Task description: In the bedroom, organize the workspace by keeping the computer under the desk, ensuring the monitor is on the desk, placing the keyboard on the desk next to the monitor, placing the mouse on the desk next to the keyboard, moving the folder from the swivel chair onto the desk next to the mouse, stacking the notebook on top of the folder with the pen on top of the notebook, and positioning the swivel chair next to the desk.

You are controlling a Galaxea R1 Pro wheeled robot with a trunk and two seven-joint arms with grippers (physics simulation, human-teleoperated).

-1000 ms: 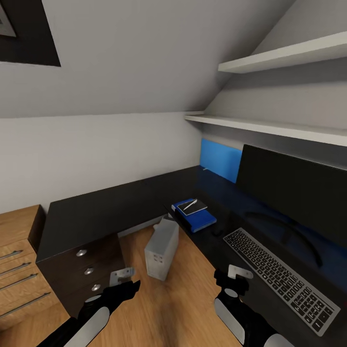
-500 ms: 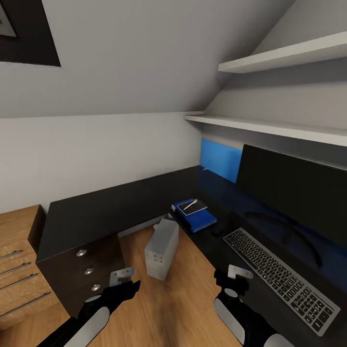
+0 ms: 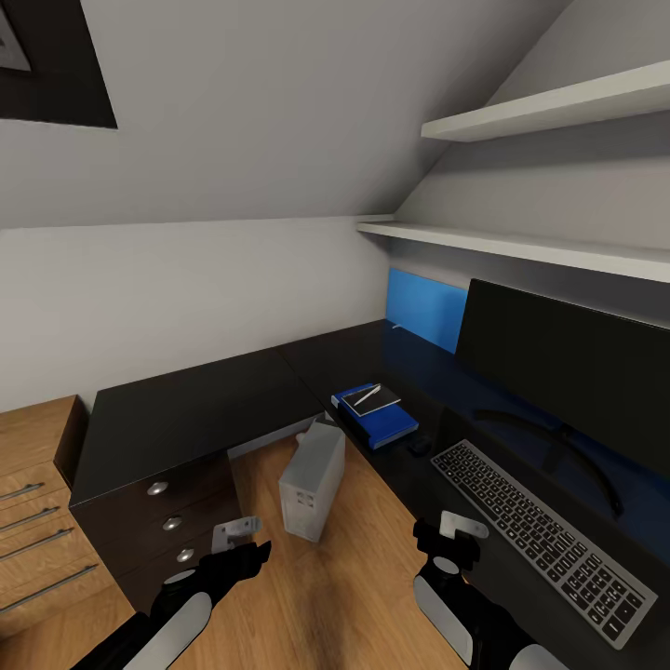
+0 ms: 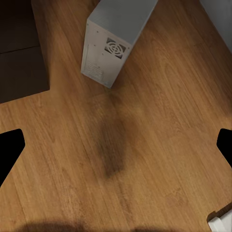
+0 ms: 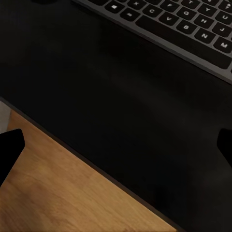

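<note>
The black-topped desk [image 3: 205, 409] wraps around in an L. On its right wing stand the monitor [image 3: 577, 363] and, in front of it, the keyboard [image 3: 540, 535]. Beyond the keyboard's far end lies the mouse [image 3: 421, 446], then the blue folder [image 3: 386, 423] with the notebook [image 3: 372, 402] and pen [image 3: 367, 397] stacked on it. The computer [image 3: 312, 479] stands on the wood floor in the L's inner corner. My left gripper [image 3: 237, 544] hangs open over the floor short of the computer [image 4: 116, 41]. My right gripper [image 3: 451, 540] is open over the desk edge [image 5: 111, 106] near the keyboard [image 5: 193, 29]. The swivel chair is out of view.
A dark drawer unit [image 3: 163, 521] with round knobs sits under the desk's left wing, with light oak drawers [image 3: 33, 521] beside it. Two white shelves [image 3: 521, 247] run above the monitor. A blue back panel [image 3: 423, 316] stands behind the monitor. Sloped walls close in behind.
</note>
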